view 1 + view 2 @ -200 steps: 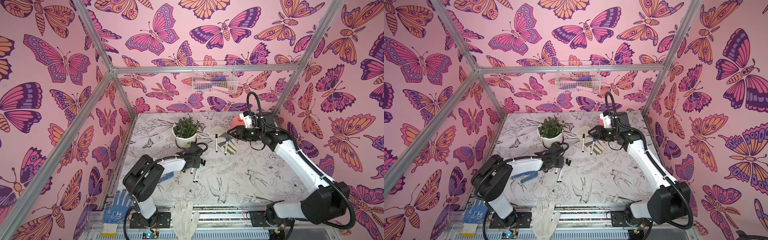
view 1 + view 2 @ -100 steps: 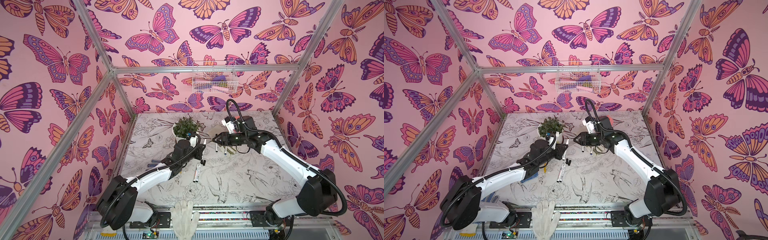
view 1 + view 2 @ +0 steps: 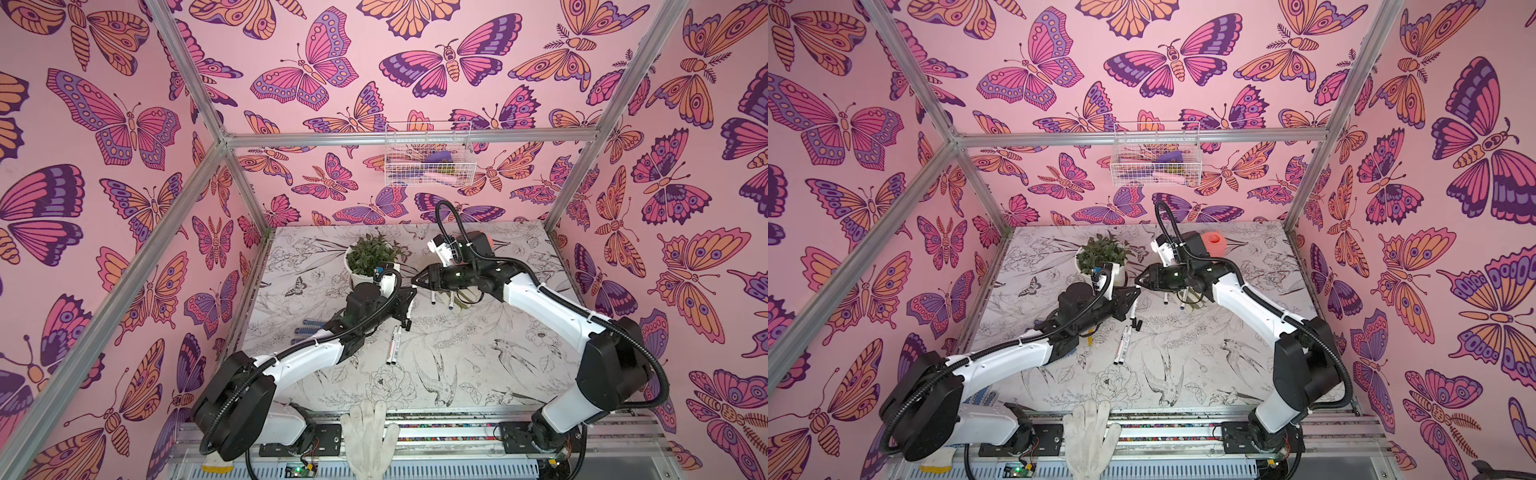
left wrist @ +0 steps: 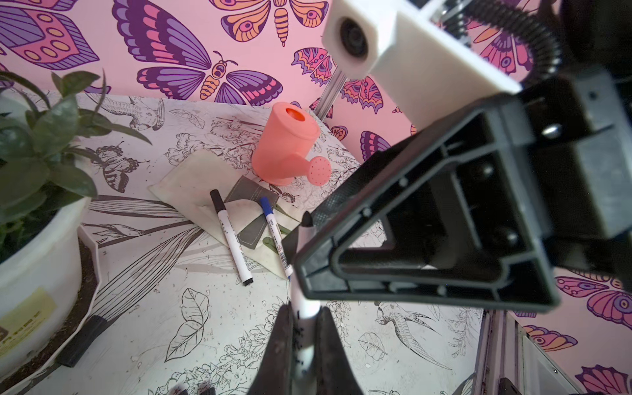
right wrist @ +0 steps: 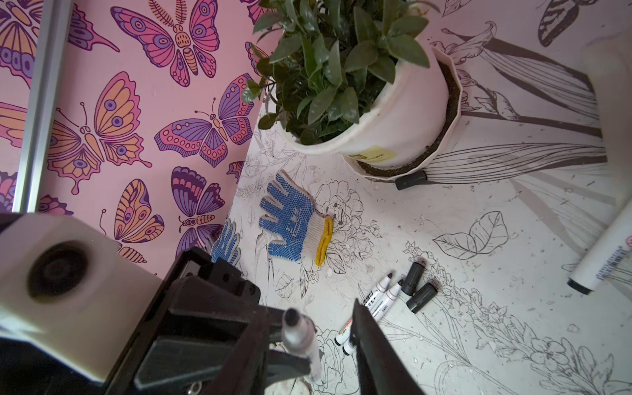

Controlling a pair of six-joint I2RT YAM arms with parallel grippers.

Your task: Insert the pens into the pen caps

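My left gripper (image 3: 411, 293) (image 4: 304, 313) is shut on a white pen (image 4: 301, 297), held in the air above the middle of the table. My right gripper (image 3: 415, 279) (image 5: 314, 318) meets it tip to tip. Its jaws stand apart on either side of the pen's dark tip (image 5: 295, 328), with a gap on one side. Two uncapped pens (image 3: 395, 345) (image 5: 376, 297) lie on the table beside two black pen caps (image 5: 417, 285). A third black cap (image 5: 410, 180) lies against the pot saucer. A black-capped pen (image 4: 231, 239) and a blue-capped pen (image 4: 275, 236) rest on a cloth.
A potted plant (image 3: 370, 257) stands at the back, left of the grippers. A coral watering can (image 4: 285, 143) and the folded cloth (image 4: 184, 184) sit behind the right arm. Blue gloves (image 5: 290, 222) lie at the left; a white glove (image 3: 370, 432) hangs over the front edge.
The left arm lifted off the table with its pen and swung toward the middle. The right gripper moved left from above the cloth to meet it, its jaws narrowing.
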